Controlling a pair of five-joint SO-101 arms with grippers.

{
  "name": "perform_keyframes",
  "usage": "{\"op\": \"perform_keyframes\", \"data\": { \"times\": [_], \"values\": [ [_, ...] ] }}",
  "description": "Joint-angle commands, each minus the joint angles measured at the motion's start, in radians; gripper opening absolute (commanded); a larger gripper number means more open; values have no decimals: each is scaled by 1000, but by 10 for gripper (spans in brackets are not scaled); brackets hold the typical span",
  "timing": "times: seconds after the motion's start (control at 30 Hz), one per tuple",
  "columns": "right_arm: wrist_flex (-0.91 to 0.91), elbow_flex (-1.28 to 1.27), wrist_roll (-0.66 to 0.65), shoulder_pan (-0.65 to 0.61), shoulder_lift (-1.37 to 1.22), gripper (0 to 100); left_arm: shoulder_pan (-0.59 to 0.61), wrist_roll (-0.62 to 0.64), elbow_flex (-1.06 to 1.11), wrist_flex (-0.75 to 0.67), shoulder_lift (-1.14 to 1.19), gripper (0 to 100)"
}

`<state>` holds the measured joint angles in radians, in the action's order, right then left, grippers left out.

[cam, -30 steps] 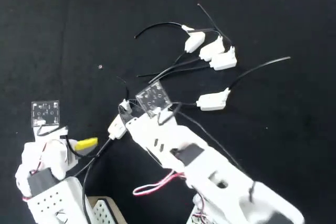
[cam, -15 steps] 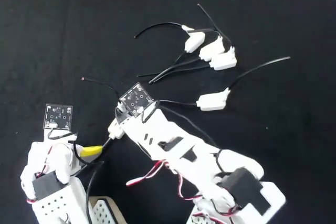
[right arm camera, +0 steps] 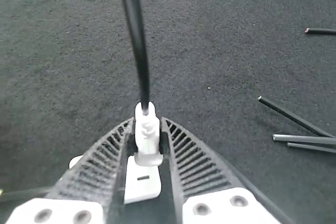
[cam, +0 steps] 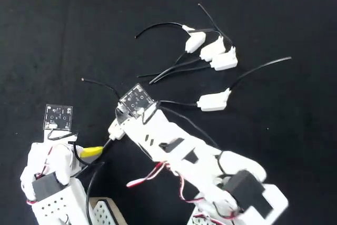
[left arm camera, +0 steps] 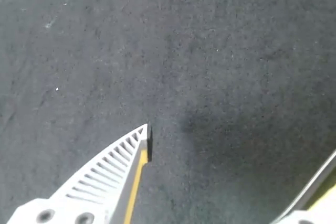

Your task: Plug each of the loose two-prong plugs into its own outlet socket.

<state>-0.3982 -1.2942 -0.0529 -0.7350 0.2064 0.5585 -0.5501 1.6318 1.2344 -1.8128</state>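
Clamping a white two-prong plug (right arm camera: pixel 145 140) tight between its fingers, the right gripper (right arm camera: pixel 146 121) holds it lengthwise, in line with the gripper. The plug's black cable (right arm camera: pixel 134 35) runs straight ahead. The left gripper (left arm camera: pixel 239 153) stands wide apart, holding nothing, above the bare counter (cam: pixel 52 51) just beside. The other plugs (cam: pixel 213 51), already in their sockets, lie beyond the right arm, which is judged nearer.

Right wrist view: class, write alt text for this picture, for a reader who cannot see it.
The right tool is shut on a white plug, held between its two ribbed fingers, and the plug's black cord runs away from the camera. Below is a black table, with several loose cords lying farther off.
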Motion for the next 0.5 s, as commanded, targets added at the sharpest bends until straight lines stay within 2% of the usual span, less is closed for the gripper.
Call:
{"op": "perform_keyframes", "data": {
  "times": [0.0,0.1,0.47],
  "values": [
    [112,-2,-2,17,108,11,-13,-6,-2,3,-6,518],
    [250,24,0,12,131,11,-13,-6,-2,3,-6,518],
    [152,54,-6,-20,-18,11,-13,-6,-2,3,-6,518]
  ]
}}
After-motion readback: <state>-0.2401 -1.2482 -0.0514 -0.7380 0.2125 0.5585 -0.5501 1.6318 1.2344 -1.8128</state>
